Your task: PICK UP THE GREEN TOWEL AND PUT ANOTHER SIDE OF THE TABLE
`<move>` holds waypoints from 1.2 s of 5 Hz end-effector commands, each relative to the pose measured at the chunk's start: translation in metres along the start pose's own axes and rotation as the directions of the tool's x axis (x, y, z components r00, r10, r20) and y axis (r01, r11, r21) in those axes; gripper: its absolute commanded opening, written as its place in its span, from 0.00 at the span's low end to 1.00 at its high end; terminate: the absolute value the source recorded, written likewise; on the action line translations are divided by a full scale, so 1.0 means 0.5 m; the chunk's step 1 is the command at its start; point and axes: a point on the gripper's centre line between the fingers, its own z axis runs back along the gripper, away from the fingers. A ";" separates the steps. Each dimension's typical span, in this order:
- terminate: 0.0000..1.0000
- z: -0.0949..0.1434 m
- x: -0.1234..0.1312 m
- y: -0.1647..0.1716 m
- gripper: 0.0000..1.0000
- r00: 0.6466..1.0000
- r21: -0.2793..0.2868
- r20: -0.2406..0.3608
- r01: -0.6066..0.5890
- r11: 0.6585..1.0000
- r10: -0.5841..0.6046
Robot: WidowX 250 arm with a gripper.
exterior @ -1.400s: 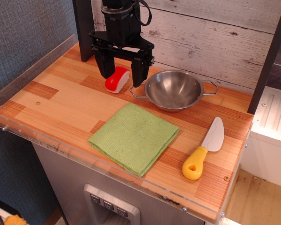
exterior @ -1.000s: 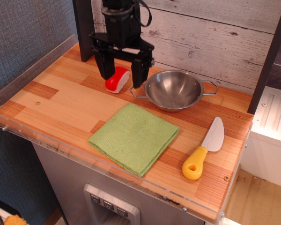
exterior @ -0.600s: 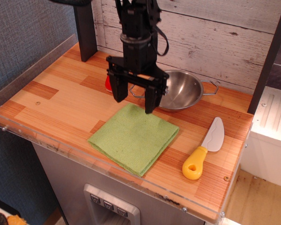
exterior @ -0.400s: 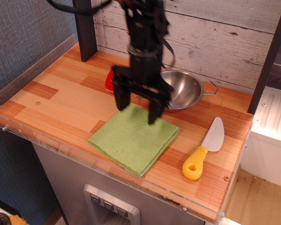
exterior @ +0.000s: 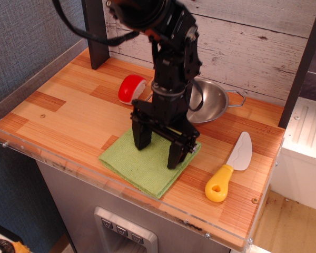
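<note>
- Your gripper (exterior: 159, 148) is black, boxy and matte, hanging from a jointed black arm with a cable looping at the wrist.
- Its jaws stand spread wide, pointing straight down; both blunt fingers (exterior: 141, 138) reach down to the towel's surface, nothing pinched between them.
- The green towel (exterior: 142, 165) lies flat on the front-middle of the worktop (exterior: 63, 105), a lime square folded in layers, turned like a diamond, with a fine woven grain. You see its near corner lying close to the clear front rim.
- One finger sits near the towel's left part, the other near its right corner; whether the tips press into the cloth you cannot tell.
- The worktop is made of plank strips, pale and reddish-brown by turns, smooth, with a clear acrylic edge and a grey base below.
- Behind the arm, a steel bowl (exterior: 208, 103) with wire loop handles; shiny, round, partly hidden.
- To the left of the bowl, a small rounded red-and-white piece (exterior: 131, 88), glossy.
- To your right of the towel, apart from it, a toy knife (exterior: 230, 167): yellow plastic handle with a hole, pale curved blade.
- Back wall: weathered whitish boards (exterior: 242, 42).
</note>
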 end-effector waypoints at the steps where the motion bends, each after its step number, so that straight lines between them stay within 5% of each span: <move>1: 0.00 0.013 -0.025 0.036 1.00 0.997 -0.023 0.072 0.001 1.000 0.001; 3: 0.00 -0.026 -0.061 0.089 1.00 0.998 -0.037 0.060 -0.029 0.999 0.032; 6: 0.00 -0.058 -0.075 0.264 1.00 0.992 -0.047 0.033 -0.122 0.991 0.123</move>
